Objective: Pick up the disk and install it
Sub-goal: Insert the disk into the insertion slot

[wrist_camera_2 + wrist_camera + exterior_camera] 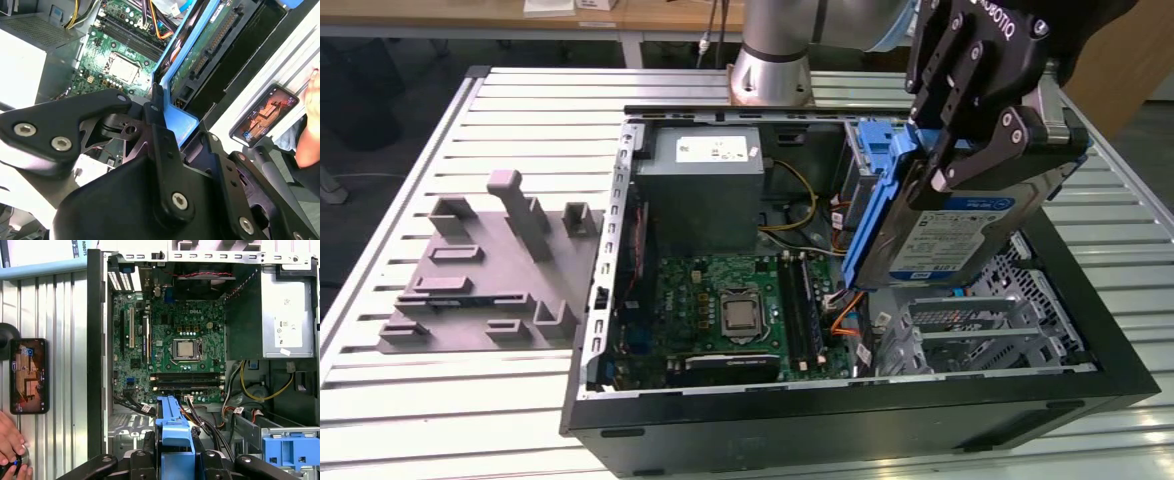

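Hard drive (958, 232): silver-grey, white-and-blue label, blue carrier frame; raised on edge, tilted, label facing camera, right of centre in exterior view.

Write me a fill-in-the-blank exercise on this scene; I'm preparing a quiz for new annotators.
The gripper holds the ____ over the open computer case.
Its plastic carrier frame is coloured ____.
In the first wrist view, a ____ lies on the table beside the case, near a person's hand.
Missing words: disk; blue; phone.
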Motion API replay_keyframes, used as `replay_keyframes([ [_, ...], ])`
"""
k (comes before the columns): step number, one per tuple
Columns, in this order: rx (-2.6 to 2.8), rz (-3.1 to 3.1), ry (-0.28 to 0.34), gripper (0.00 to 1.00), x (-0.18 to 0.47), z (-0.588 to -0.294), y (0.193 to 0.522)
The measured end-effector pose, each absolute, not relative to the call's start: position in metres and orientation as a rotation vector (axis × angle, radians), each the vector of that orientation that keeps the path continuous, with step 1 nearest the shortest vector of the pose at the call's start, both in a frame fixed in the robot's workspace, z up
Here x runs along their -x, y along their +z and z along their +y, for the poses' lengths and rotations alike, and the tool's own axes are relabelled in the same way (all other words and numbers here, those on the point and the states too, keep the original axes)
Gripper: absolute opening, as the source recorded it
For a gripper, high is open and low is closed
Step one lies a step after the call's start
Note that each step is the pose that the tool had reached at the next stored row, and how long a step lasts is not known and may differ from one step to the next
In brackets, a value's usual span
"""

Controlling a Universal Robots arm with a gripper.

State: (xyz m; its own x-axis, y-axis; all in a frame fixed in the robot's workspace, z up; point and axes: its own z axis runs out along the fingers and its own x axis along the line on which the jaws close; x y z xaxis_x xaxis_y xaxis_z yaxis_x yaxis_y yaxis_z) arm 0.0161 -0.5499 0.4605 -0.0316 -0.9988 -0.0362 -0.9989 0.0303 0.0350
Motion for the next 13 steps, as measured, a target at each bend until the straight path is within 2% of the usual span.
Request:
replay_keyframes([
  [13,2.185,2.254,0.079,0.36,-0.027,-0.559,0.459],
])
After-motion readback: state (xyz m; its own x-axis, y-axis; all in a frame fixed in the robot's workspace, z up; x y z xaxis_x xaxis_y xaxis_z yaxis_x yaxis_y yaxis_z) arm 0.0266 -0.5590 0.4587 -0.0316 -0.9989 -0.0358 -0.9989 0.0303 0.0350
